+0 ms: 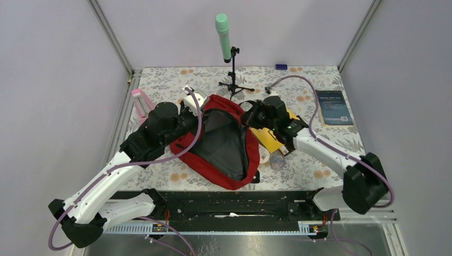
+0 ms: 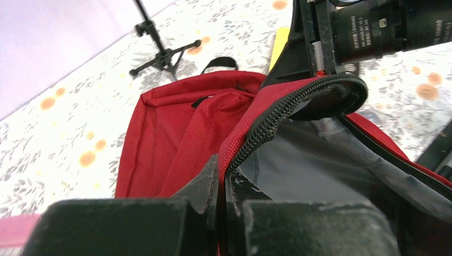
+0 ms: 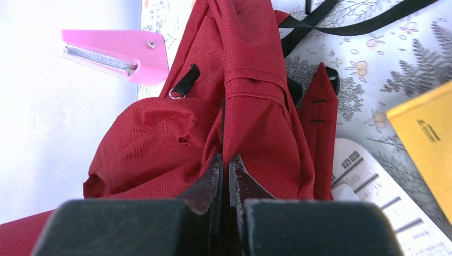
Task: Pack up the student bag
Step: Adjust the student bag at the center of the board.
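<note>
Floral tbl (image 1: 176,80): L claw (image 2: 223,178) + R claw (image 3: 225,168) pinch student bag (image 1: 221,141) rim.

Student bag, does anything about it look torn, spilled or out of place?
Nothing looks torn or spilled. The student bag is held up with its main zipper open and grey lining showing, each side of the opening pinched in shut jaws.

This looked like a robot lab: a left arm (image 1: 104,184) and a right arm (image 1: 325,152) were bolted to a rail (image 1: 229,205) at the near edge of the table (image 1: 165,80). Plain pale panels (image 1: 48,80) in a metal frame (image 1: 110,34) walled it in, and a microphone (image 1: 224,37) stood on a tripod (image 1: 234,85).
</note>
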You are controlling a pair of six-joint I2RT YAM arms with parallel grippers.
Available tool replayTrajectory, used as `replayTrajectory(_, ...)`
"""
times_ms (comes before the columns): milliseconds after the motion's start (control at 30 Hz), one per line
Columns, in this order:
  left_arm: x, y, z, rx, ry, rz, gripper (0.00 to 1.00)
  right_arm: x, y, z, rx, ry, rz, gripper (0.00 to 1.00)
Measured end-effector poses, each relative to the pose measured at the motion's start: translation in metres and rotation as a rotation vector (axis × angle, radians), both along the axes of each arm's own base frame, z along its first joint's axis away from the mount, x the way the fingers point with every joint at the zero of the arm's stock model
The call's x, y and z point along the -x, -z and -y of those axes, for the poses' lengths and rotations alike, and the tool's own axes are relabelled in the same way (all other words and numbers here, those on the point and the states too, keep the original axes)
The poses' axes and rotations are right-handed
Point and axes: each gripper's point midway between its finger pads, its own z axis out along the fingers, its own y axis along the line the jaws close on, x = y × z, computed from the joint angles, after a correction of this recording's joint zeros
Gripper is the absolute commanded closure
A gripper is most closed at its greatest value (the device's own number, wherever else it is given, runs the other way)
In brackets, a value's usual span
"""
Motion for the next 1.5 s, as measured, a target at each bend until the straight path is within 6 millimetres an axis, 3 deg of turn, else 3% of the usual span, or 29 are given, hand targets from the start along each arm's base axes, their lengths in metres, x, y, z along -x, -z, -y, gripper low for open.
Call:
replayTrajectory(67, -0.003, 0.01, -0.011, -0.008, -0.037, -0.011, 1.0, -0.004, 0.007, -0.013, 0.026, -0.024, 0.0, 0.97)
replayTrajectory(100, -0.005, 0.015, -0.016, -0.013, -0.056, -0.018, 1.0, -0.006, 0.011, -0.019, 0.041, -0.036, -0.002, 0.9)
replayTrajectory(333, -0.018, 0.046, -0.035, -0.038, -0.129, -0.05, 1.0, -0.012, 0.027, -0.024, 0.134, -0.076, 0.028, 0.27)
replayTrajectory(467, -0.024, 0.051, -0.043, -0.041, -0.16, -0.052, 1.0, -0.016, 0.024, -0.018, 0.199, -0.095, 0.085, 0.16)
replayTrajectory(633, -0.025, 0.058, -0.041, -0.054, -0.16, -0.068, 1.0, -0.015, 0.008, 0.005, 0.238, -0.089, 0.124, 0.15)
replayTrajectory(733, -0.027, 0.062, -0.04, -0.064, -0.161, -0.079, 1.0, -0.022, -0.006, 0.045, 0.219, -0.012, 0.146, 0.15)
replayTrajectory(800, -0.028, 0.064, -0.04, -0.067, -0.161, -0.082, 1.0, -0.026, -0.006, 0.084, 0.213, 0.07, 0.142, 0.15)
replayTrajectory(900, -0.028, 0.064, -0.04, -0.067, -0.161, -0.082, 1.0, -0.027, 0.011, 0.135, 0.228, 0.185, 0.103, 0.15)
replayTrajectory(1067, -0.028, 0.065, -0.04, -0.07, -0.161, -0.086, 1.0, -0.02, 0.055, 0.189, 0.241, 0.285, -0.021, 0.15)
replayTrajectory(1233, -0.029, 0.067, -0.039, -0.073, -0.161, -0.09, 1.0, -0.011, 0.086, 0.241, 0.207, 0.428, -0.109, 0.16)
replayTrajectory(1333, -0.029, 0.067, -0.039, -0.073, -0.161, -0.09, 1.0, -0.006, 0.101, 0.26, 0.161, 0.505, -0.141, 0.2)
replayTrajectory(1500, -0.029, 0.067, -0.039, -0.073, -0.161, -0.09, 1.0, -0.006, 0.119, 0.266, 0.066, 0.567, -0.172, 0.25)
